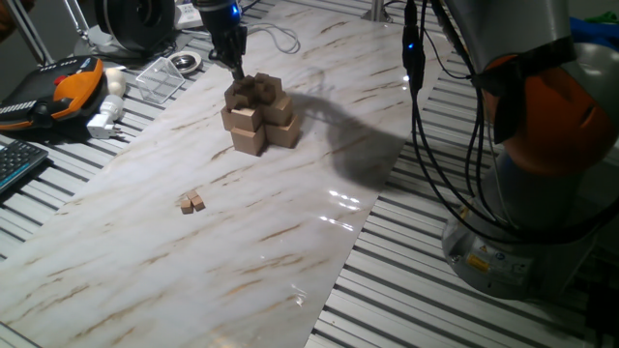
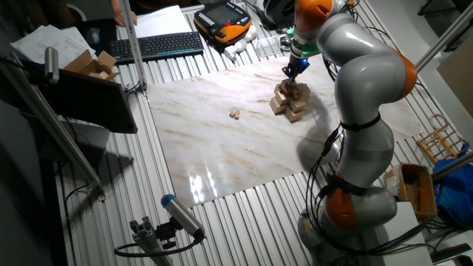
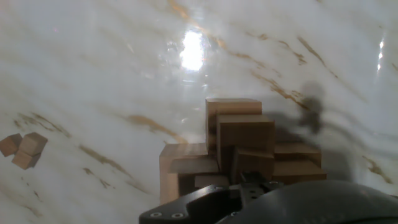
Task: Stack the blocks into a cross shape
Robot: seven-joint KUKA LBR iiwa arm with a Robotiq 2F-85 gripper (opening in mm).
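Note:
The cross shape is a tiered pile of light-tan wooden cubes near the far end of the marble board, also seen in the other fixed view and filling the lower middle of the hand view. Two tiny blocks lie together on the board well away from the pile; they also show in the other fixed view and at the hand view's left edge. My gripper hangs right over the pile's top. Its fingers are together, and I see no block between them.
A marble board lies on the slatted table. Beyond the pile are an orange-black pendant, a white plug and a clear plastic tray. A keyboard and papers sit at the table's far side. My arm's base stands to the right.

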